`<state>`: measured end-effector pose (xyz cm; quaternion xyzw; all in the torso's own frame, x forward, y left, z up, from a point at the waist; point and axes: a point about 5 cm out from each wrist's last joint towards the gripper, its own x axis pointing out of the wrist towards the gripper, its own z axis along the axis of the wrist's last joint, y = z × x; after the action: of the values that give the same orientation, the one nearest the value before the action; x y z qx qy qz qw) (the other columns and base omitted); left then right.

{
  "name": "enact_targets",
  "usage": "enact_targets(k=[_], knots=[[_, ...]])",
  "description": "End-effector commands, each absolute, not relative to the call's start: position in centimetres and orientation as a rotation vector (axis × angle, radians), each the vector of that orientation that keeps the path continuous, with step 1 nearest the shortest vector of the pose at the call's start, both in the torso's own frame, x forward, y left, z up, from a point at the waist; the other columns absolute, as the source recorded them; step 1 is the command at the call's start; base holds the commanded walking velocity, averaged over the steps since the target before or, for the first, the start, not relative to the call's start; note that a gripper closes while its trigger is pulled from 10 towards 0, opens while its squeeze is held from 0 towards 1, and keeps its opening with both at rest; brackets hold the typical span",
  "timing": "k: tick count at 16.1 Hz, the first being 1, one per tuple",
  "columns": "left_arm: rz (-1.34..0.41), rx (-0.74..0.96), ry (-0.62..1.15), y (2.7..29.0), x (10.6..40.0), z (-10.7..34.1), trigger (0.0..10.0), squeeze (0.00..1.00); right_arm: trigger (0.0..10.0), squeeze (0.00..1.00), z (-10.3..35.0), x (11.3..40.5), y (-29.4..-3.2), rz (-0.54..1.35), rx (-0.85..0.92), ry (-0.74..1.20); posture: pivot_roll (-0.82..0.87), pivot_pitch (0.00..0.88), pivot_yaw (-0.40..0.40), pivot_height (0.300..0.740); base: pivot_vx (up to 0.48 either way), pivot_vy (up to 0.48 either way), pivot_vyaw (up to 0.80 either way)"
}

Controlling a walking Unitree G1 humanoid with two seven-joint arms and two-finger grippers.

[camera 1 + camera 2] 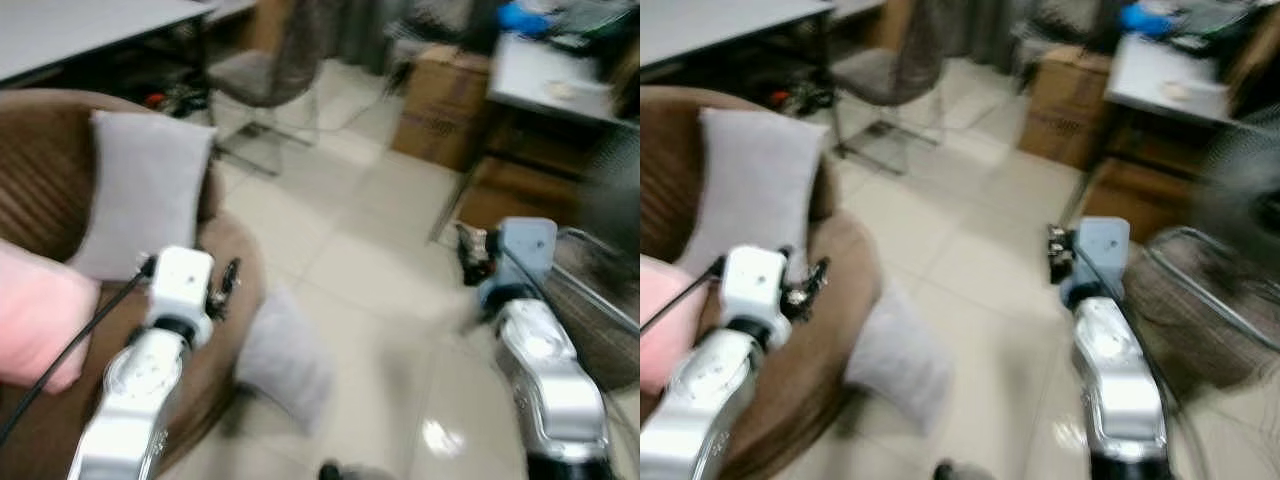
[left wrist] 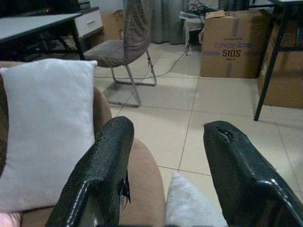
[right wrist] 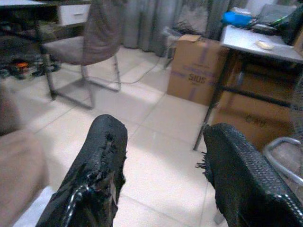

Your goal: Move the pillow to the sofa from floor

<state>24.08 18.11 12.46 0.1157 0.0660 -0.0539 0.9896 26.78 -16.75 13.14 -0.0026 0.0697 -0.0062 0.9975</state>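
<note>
Little of the task looks done: the pale grey square fabric pillow (image 1: 285, 360) lies on the cream tiled floor (image 1: 370, 250) at the lower centre of the left eye frame, leaning against the rounded arm of the brown upholstered sofa (image 1: 230, 270). A second grey pillow (image 1: 145, 190) already stands on the seat at upper left. The left gripper (image 2: 165, 156) and right gripper (image 3: 163, 156) both hang released, jaws spread, grasping nothing. Reaching and lifting remain. The brown cardboard box (image 2: 234, 45) reads roughly "510S"; finer print is illegible.
</note>
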Motion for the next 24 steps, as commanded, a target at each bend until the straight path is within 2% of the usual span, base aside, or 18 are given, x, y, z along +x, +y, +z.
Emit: enact_targets(k=[1, 6, 11, 14, 24], knots=[[-0.12, 0.244, 0.112, 17.7, 24.4, 12.7, 10.0, 0.15, 10.0, 0.0, 13.3, 26.8, -17.5, -0.066, -0.06, 0.114, 0.02, 0.0, -0.029, 0.74, 0.0, 0.0, -0.8], [-0.102, 0.238, 0.125, 18.2, 24.4, 12.1, 10.0, 0.14, 10.0, 0.0, 12.9, 26.5, -17.7, -0.079, -0.124, 0.095, 0.04, 0.0, -0.03, 0.74, 0.0, 0.0, -0.8], [-0.1, 0.257, 0.087, 18.8, 25.3, 13.0, 10.0, 0.14, 10.0, 0.0, 10.9, 25.4, -18.0, -0.08, 0.009, 0.2, 0.05, 0.0, 0.005, 0.74, 0.0, 0.0, -0.8], [-0.119, 0.261, 0.092, 18.8, 26.0, 13.0, 10.0, 0.14, 10.0, 0.0, 11.2, 25.0, -17.9, -0.08, 0.038, 0.192, 0.03, 0.0, 0.037, 0.74, 0.0, 0.0, -0.75], [-0.082, 0.247, 0.097, 19.3, 25.8, 12.8, 10.0, 0.15, 10.0, 0.0, 11.3, 25.3, -16.9, -0.017, 0.003, 0.204, 0.05, 0.0, 0.014, 0.74, 0.0, 0.275, 0.0]])
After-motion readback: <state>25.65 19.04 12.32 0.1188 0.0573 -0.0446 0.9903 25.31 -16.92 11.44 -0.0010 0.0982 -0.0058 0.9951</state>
